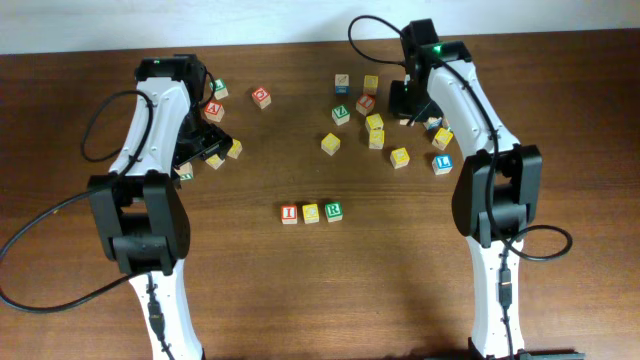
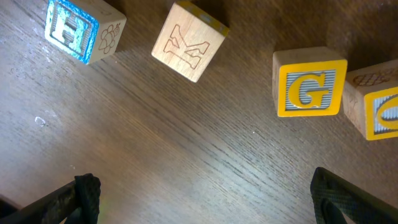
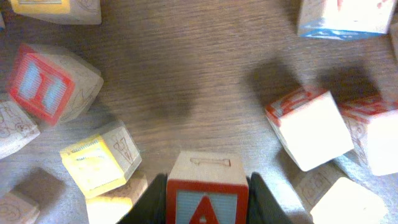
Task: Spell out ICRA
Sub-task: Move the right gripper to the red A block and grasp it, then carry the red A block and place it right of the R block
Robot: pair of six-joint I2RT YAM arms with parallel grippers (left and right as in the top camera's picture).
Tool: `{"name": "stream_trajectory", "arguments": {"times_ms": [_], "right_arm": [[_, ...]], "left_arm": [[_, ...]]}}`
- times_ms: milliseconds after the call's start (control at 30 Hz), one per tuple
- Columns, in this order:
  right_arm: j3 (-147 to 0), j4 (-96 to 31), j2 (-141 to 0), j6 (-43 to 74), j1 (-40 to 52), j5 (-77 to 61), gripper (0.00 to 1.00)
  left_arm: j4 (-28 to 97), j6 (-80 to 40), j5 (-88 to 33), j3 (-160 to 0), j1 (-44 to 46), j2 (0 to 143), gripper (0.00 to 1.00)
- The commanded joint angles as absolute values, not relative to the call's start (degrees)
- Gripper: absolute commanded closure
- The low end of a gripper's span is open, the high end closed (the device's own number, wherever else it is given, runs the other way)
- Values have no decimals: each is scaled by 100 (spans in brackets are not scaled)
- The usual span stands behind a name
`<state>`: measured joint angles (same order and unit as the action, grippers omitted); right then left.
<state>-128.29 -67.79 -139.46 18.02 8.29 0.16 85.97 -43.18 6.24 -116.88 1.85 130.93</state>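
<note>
Three letter blocks stand in a row at the table's middle: a red I, a yellow C and a green R. My right gripper is shut on a red A block and holds it above the loose blocks at the back right; in the overhead view the arm hides it. My left gripper is open and empty over bare wood, near a yellow G block and a plain K block.
Several loose blocks lie at the back right, under and round my right gripper, including a red-faced one and a yellow one. A few more blocks lie at the back left near my left arm.
</note>
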Motion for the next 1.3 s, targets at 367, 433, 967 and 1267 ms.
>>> {"name": "stream_trajectory", "arguments": {"times_ms": [367, 433, 967, 1267], "right_arm": [[-13148, -9736, -13340, 1267, 1404, -1033, 82], [-13148, -9736, -13026, 1267, 1542, -1033, 82], [-9166, -6884, -10591, 1699, 1806, -1590, 80], [-7266, -4259, -10663, 2355, 2453, -1179, 76]], "left_arm": [[8600, -4368, 646, -11692, 169, 12954, 1], [8600, -4368, 648, -11692, 169, 12954, 1], [8600, -4368, 646, -11692, 169, 12954, 1], [8600, -4368, 646, -11692, 169, 12954, 1]]}}
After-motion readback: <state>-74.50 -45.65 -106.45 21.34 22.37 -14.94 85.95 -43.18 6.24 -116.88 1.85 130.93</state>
